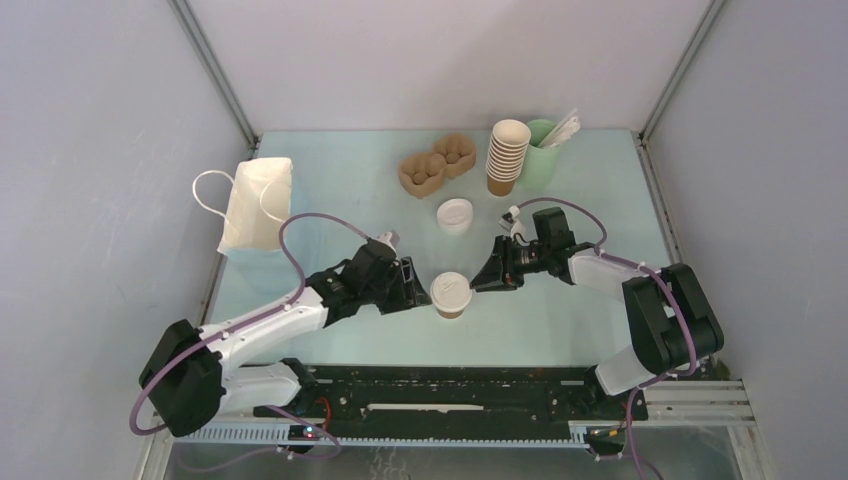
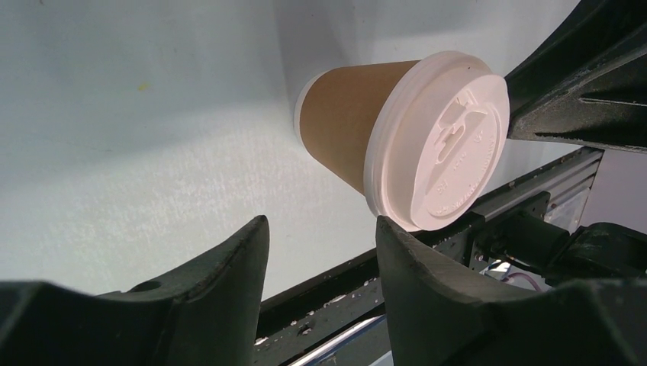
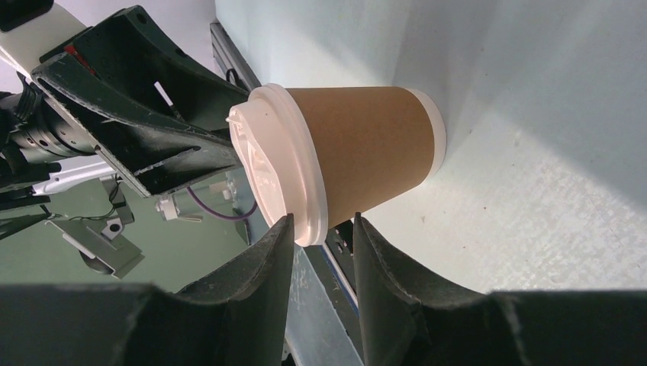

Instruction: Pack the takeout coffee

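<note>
While the coffee cup [image 1: 452,294] sits upright on the table [image 1: 560,310], lower middle of the overhead shot, left gripper [image 1: 420,292] and right gripper [image 1: 481,279] flank it, both jaws apart, neither clamped on.

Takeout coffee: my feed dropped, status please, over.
Both open: left gripper, right gripper, flanking. Lidded coffee upright on table, unheld. Far left, paper bag beyond left arm.

Counting one lidded takeout coffee [image 1: 452,294], one loose white lid [image 1: 455,215], possibly a short stack, and one pile of lidless brown cups [image 1: 507,157], its rims too close for tallying. Also counting one pale green cup [image 1: 541,160] holding several sticks, two pulp cup carriers [image 1: 424,172] and one white paper bag [image 1: 255,207].
</note>
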Robot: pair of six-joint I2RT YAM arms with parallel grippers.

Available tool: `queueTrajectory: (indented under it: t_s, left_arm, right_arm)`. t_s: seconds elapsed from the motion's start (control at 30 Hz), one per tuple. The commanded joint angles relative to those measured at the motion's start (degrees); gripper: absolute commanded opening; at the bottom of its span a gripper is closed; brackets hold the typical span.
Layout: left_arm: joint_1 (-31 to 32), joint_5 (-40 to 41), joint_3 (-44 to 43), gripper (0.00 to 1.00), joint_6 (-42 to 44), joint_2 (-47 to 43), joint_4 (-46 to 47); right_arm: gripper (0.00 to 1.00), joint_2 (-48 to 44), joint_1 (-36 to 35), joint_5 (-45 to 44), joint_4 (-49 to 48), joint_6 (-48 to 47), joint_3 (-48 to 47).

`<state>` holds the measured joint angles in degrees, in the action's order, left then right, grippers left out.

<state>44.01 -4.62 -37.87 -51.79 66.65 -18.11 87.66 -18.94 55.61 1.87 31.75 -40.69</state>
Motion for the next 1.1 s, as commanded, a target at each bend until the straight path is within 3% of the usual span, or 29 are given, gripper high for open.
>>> queueTrajectory:
  t_s: [0.0,1.07]
  left_arm:
    - [0.13,0.83,-2.73,0.59,1.56,0.46,1.27]
    - [-0.39,2.85,-4.42,0.64,1.97,-0.94,-0.75]
  right_arm:
    - [0.42,0.56,-0.5,0.55,-1.15,-1.5,-1.74]
    - [0.42,1.1,-1.11,-0.34,0.44,-2.82,-2.38]
